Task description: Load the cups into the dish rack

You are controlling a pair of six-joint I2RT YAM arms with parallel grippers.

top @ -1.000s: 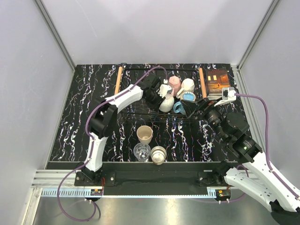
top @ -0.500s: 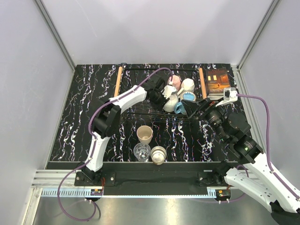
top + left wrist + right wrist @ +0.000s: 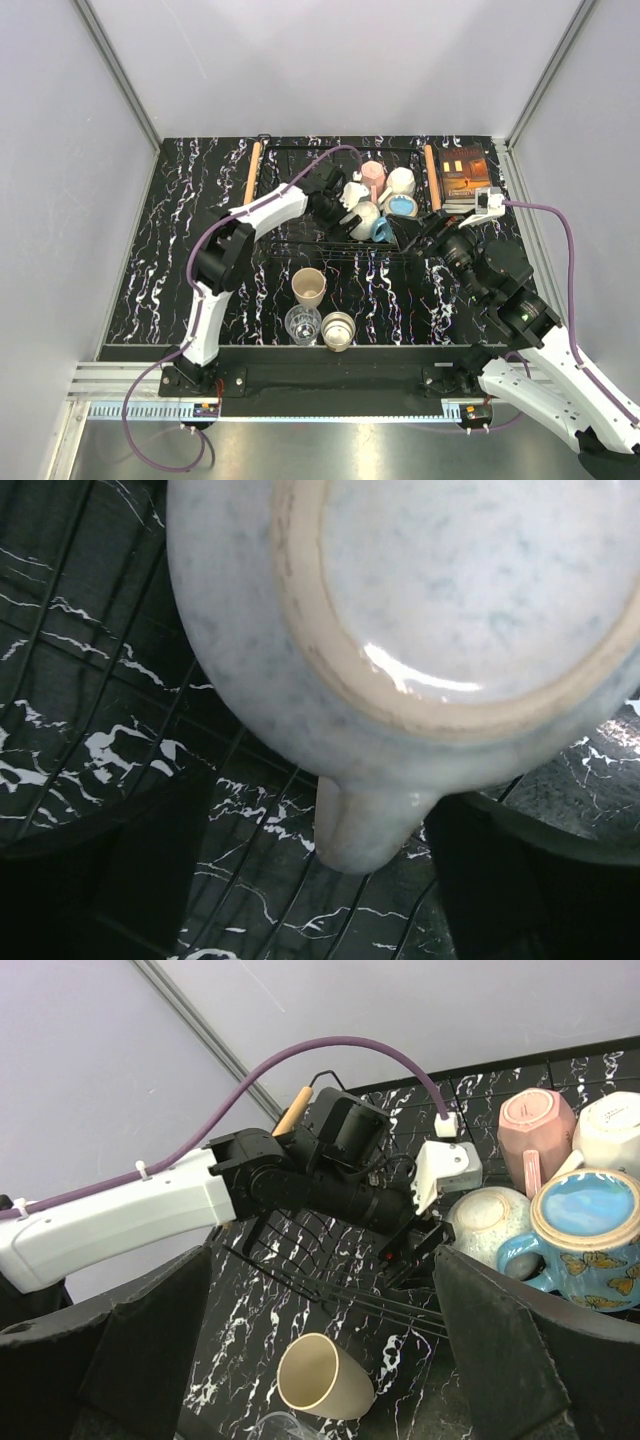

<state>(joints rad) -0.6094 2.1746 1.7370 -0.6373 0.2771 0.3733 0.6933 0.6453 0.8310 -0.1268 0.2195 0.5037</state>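
Note:
The black wire dish rack point(image 3: 290, 235) lies at the back, with wooden handles at its ends. In its right half are a pink mug point(image 3: 372, 175), a white mug point(image 3: 400, 182), a blue mug point(image 3: 403, 206) and a speckled white mug point(image 3: 365, 219). My left gripper point(image 3: 341, 211) is open just left of the speckled mug point(image 3: 420, 620), whose base and handle fill the left wrist view; its dark fingers point(image 3: 130, 870) stand apart from it. My right gripper point(image 3: 406, 234) is open and empty above the rack's front right corner. A cream cup point(image 3: 309, 287), a glass tumbler point(image 3: 303, 324) and a beige cup point(image 3: 338, 330) stand on the table.
An orange-brown book point(image 3: 465, 174) lies beyond the rack's right handle point(image 3: 432, 176). In the right wrist view the left arm point(image 3: 180, 1200) stretches across the rack, and the cream cup point(image 3: 322, 1375) is below my open right gripper point(image 3: 320, 1310). White walls enclose the black marbled table point(image 3: 180, 250).
My left gripper carried the speckled white mug a little right into the rack, then opened and let it go. The right arm has barely moved.

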